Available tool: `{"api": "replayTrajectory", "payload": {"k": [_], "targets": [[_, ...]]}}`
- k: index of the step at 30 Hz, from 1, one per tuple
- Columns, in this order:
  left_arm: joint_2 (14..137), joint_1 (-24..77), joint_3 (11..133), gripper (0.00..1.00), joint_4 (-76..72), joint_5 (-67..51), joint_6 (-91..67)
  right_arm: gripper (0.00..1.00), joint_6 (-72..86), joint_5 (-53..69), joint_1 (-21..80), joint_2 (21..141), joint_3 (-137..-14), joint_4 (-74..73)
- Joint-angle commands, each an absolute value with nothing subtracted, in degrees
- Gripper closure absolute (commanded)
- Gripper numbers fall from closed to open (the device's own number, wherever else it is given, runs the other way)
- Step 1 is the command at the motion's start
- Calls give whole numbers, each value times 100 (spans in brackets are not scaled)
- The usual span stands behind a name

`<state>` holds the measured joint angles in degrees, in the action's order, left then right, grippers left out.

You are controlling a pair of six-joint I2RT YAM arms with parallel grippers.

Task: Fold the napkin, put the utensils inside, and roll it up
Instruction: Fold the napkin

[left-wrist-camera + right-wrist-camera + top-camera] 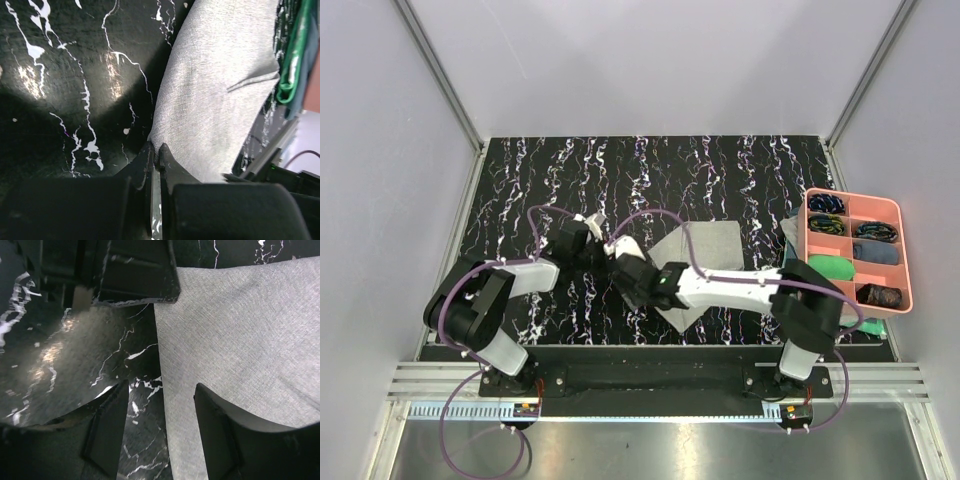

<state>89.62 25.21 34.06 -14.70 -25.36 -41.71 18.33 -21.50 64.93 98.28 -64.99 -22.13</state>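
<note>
The black, white-veined table (pixel 520 180) fills the top view. The left arm (pixel 510 280) rises from its base at 7 o'clock, folds back at the elbow, then lies low with the forearm running toward 2 o'clock. The right arm (pixel 740 288) starts at 5 o'clock, bends sharply and stretches flat across the table toward 9 o'clock. Its wrist ends close beside the left one.

The napkin (pixel 715 245) lies just to the 3 o'clock side of the table's centre, partly folded. The right arm crosses over its 6 o'clock part. The pink tray (pixel 906 255) sits at the 3 o'clock edge, well apart from both wrists.

The left gripper (pixel 155 150) is clenched to a sliver, with the napkin's corner meeting the fingertips. A pale strip shows between the fingers, so it appears to be pinching that corner against the table.

The right gripper (pixel 161 387) is released, jaws wide. It hangs over the napkin's 9 o'clock edge, one finger above the cloth and the other above bare marble. It grips nothing, and whether it touches the cloth cannot be told.

Folded cloths (pixel 830 268) in dark green and teal fill several of the tray's compartments.
</note>
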Motion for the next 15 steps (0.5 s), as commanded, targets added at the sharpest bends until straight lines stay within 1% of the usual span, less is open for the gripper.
{"api": "replayTrajectory", "payload": {"k": [1, 7, 15], "targets": [[8851, 2382, 3551, 100, -1784, -3111, -4456, 36, 1529, -3679, 6908, 10334, -6864, -2127], [8789, 2303, 3542, 100, -1784, -3199, -4526, 36, 1591, -4472, 7136, 10845, -7110, -2136], [8745, 2250, 3551, 100, -1758, -3296, -4553, 38, 1573, -5167, 7277, 11460, -7251, -2250]]}}
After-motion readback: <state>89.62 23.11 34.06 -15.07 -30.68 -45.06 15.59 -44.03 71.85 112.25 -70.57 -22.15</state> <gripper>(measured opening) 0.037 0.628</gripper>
